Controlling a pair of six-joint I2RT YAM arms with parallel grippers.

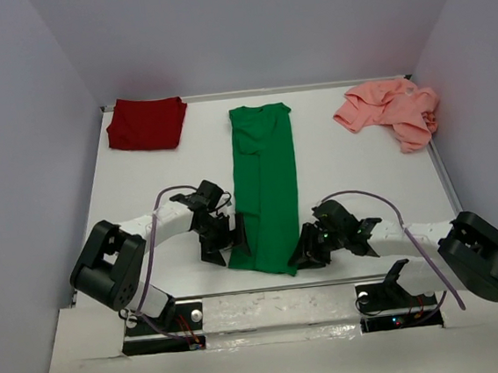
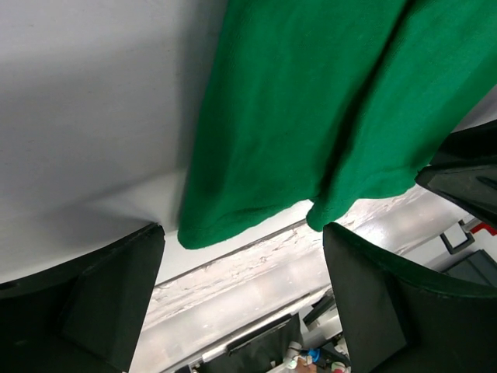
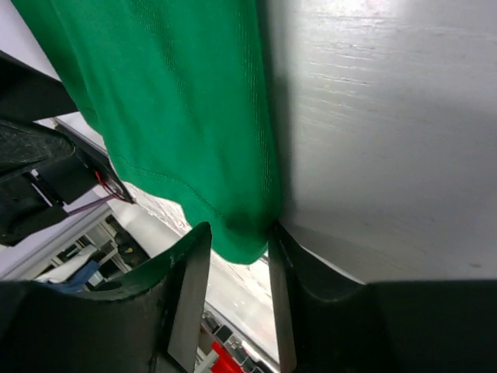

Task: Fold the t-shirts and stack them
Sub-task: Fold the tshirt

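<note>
Left gripper [image 2: 245,303] gapes; right gripper [image 3: 237,272] is closing on green t-shirt [image 1: 266,185] on white table [image 1: 353,168].

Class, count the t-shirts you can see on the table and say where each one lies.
3. The red t-shirt lies at the far left, the green t-shirt is stretched down the middle, and the pink t-shirt is bunched far right. None seems hidden.

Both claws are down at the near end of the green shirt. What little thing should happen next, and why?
Probably the left gripper should close on its corner of the green t-shirt. The right gripper already has its fingers narrowed around the other near corner, while the left one stands wide open with the hem between its fingers. Both corners need holding before the near end can be lifted and folded.
</note>
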